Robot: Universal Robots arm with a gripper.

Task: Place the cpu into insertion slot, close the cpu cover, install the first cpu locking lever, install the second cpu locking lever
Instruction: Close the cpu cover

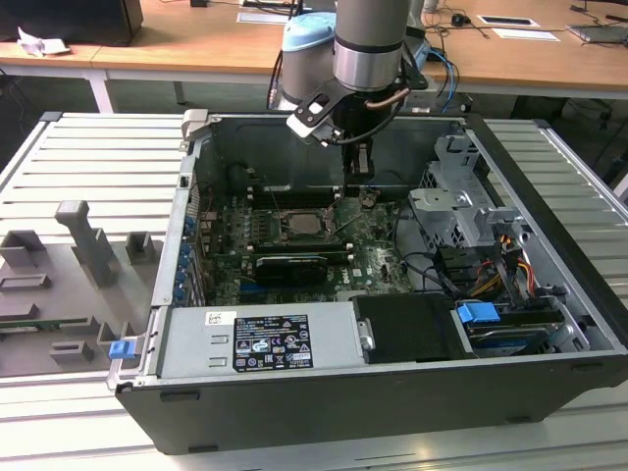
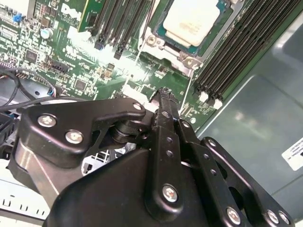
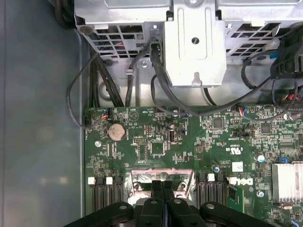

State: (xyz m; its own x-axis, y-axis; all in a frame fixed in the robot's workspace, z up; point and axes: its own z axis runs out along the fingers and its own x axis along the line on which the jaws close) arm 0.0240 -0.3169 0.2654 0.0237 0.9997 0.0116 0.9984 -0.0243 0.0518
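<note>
Clearly finds cpu [image 2: 191, 19] seated flat in slot [image 2: 155, 40]: a smooth, pale tan-silver square with rounded corners, edged by a thin teal band and framed by a grey stamped-metal rim with round holes. Sees long black ribbed memory slots [image 2: 236, 47] on both sides of slot, ending in white clips, all on a glossy green board [image 3: 151, 142] dotted with tiny chips.

Places gripper [image 1: 361, 183] above board, near slot and toward the exterior view's right of it, touching nothing. Shows fingers [image 3: 156, 188] pressed together in both wrist views: black, straight and bar-shaped, pinching nothing, joined by matte black links with bright screw heads. Puts fingertips near slot's rim but apart from it in the second wrist view.

Picks out a round silver coin cell [image 3: 117, 131] and a finned bright heat sink [image 3: 289, 182] farther from slot, then a perforated grey sheet-metal cage [image 3: 194, 42] beyond board's edge. Marks white silk-screened lettering on board and a small white sticker [image 3: 236, 166] beside memory slots.

Finds, nearer the camera than slot in the exterior view, a grey sheet-metal power supply [image 1: 334, 339] bearing a black label [image 1: 270, 341] with white print and symbols. Spots a blue plastic clip [image 1: 479, 316] to the exterior view's right of that. Sees black case [image 1: 392, 407] resting on a ribbed grey metal table [image 1: 88, 157].
</note>
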